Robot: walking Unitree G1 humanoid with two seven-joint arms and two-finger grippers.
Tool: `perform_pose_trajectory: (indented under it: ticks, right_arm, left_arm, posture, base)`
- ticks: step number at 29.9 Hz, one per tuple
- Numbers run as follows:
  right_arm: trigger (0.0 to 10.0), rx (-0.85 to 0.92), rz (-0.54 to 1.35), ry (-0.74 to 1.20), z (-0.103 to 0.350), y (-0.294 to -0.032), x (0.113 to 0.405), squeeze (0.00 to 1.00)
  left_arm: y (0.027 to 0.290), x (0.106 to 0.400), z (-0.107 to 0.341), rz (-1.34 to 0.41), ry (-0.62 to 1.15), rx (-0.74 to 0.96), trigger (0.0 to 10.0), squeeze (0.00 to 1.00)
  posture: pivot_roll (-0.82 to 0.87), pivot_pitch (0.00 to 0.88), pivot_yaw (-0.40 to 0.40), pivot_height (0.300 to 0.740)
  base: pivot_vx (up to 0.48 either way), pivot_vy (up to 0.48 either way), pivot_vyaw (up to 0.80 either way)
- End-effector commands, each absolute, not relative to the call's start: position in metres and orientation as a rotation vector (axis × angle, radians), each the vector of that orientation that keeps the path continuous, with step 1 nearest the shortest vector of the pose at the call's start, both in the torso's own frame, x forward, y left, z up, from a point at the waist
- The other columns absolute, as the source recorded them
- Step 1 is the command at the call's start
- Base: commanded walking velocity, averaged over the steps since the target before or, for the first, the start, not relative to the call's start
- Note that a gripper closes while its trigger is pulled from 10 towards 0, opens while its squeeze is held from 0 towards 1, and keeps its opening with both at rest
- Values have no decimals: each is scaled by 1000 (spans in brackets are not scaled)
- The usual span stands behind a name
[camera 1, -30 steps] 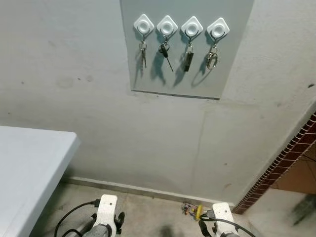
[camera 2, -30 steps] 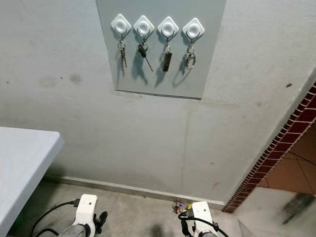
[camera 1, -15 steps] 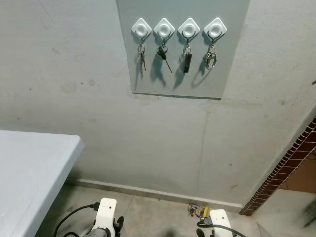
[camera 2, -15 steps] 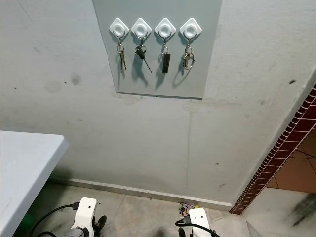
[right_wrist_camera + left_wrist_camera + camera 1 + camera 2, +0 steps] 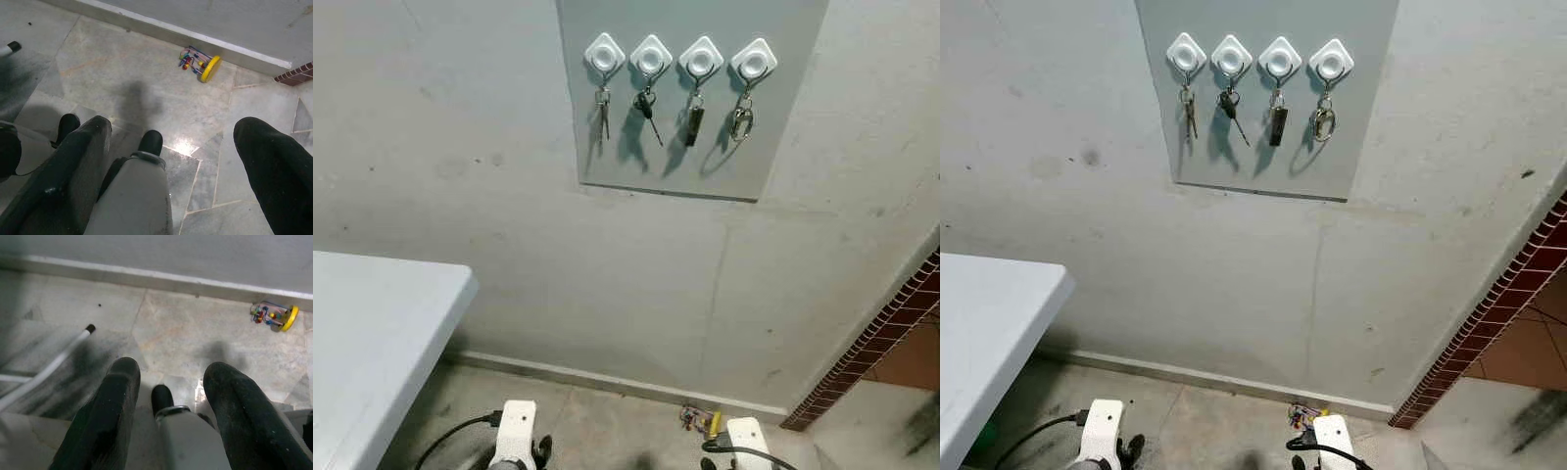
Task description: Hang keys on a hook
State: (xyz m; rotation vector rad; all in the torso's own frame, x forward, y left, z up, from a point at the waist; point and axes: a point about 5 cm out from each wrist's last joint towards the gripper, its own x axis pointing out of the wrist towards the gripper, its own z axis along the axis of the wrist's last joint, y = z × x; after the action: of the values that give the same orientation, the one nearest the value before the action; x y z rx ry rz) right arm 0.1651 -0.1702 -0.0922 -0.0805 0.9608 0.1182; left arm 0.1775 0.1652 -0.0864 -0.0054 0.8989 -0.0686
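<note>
Left eye view: grey panel (image 5: 690,147) fixed high on a plaster wall, carrying four white diamond-shaped hooks (image 5: 677,61) in a level row.

Keys: every hook is occupied.
- First hook from the left: keys (image 5: 603,110), a slim metal pair on a small ring, hanging straight down.
- Second hook: dark-headed key (image 5: 647,111), blade angled off to one side.
- Third hook: dark oblong fob (image 5: 694,121).
- Fourth hook: oval metal clip (image 5: 741,119).
Each piece hangs free by its own weight, clear of the panel and apart from its neighbours. Judged from this, the hanging looks complete.

Left gripper (image 5: 171,406): low beside the robot's body, pointing at the stone floor (image 5: 195,338); fingers spread apart, nothing between them. Judged idle.

Right gripper (image 5: 181,171): likewise lowered toward the floor, fingers wide apart and holding nothing.

Other items: white tabletop (image 5: 372,333) at the robot's left; small coloured bead toy (image 5: 199,59) with a yellow disc on the floor by the skirting; brick edging (image 5: 876,343) at the right.
</note>
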Motion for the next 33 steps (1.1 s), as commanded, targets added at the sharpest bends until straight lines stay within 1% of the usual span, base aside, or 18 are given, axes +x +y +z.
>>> perform_pose_trajectory:
  ticks: [1,6,17,33]
  right_arm:
    - [10000,-73,115,964,-92,-170,165,0]
    - [10000,-66,99,967,-92,-173,165,0]
    - [10000,-84,121,966,-92,-171,167,0]
    - [10000,-93,131,973,-92,-172,165,0]
  left_arm:
    - [167,178,-86,-70,904,1,10000,0]
    - [158,187,-82,-96,871,-16,10000,0]
    - [156,185,-83,-98,881,-30,10000,0]
    - [156,178,-86,-83,896,-56,10000,0]
  posture:
    - [-57,0,37,740]
    - [-46,0,21,740]
    - [-34,0,12,740]
    - [-23,0,-1,740]
  base:
    - [0,0,0]
    - [0,0,0]
    - [0,0,0]
    - [0,-372,0]
